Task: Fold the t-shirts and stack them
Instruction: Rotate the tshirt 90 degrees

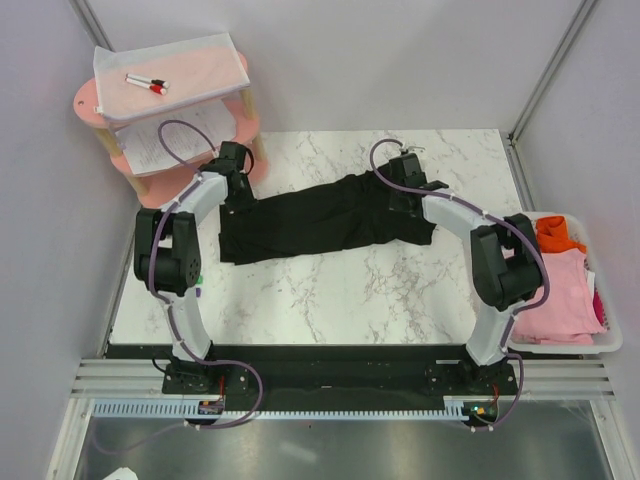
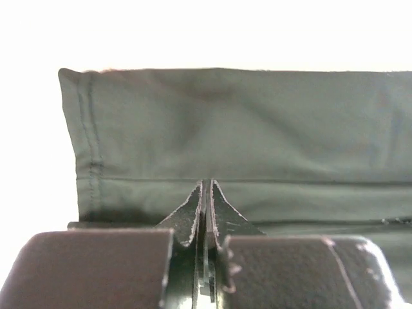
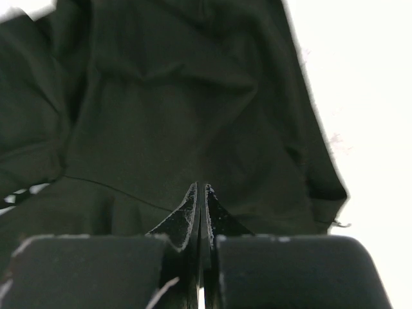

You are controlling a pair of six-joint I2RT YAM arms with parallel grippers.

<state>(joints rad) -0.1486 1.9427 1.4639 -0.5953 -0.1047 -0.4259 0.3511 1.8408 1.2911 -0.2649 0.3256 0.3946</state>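
The black t-shirt (image 1: 320,222) lies across the middle of the marble table (image 1: 330,300), folded into a long band. My left gripper (image 1: 238,192) is at its far left edge, and in the left wrist view the left gripper (image 2: 207,184) is shut with a thin layer of the shirt (image 2: 257,122) pinched between its tips. My right gripper (image 1: 403,192) is at the shirt's far right end. In the right wrist view the right gripper (image 3: 201,187) is shut on the dark cloth (image 3: 180,96). A pink t-shirt (image 1: 562,295) and an orange one (image 1: 558,232) lie in the basket.
A white basket (image 1: 610,342) sits off the table's right edge. A pink two-tier shelf (image 1: 90,105) stands at the back left, holding a white tray (image 1: 210,48) with markers and printed paper sheets (image 1: 150,145). Grey walls close the left and back.
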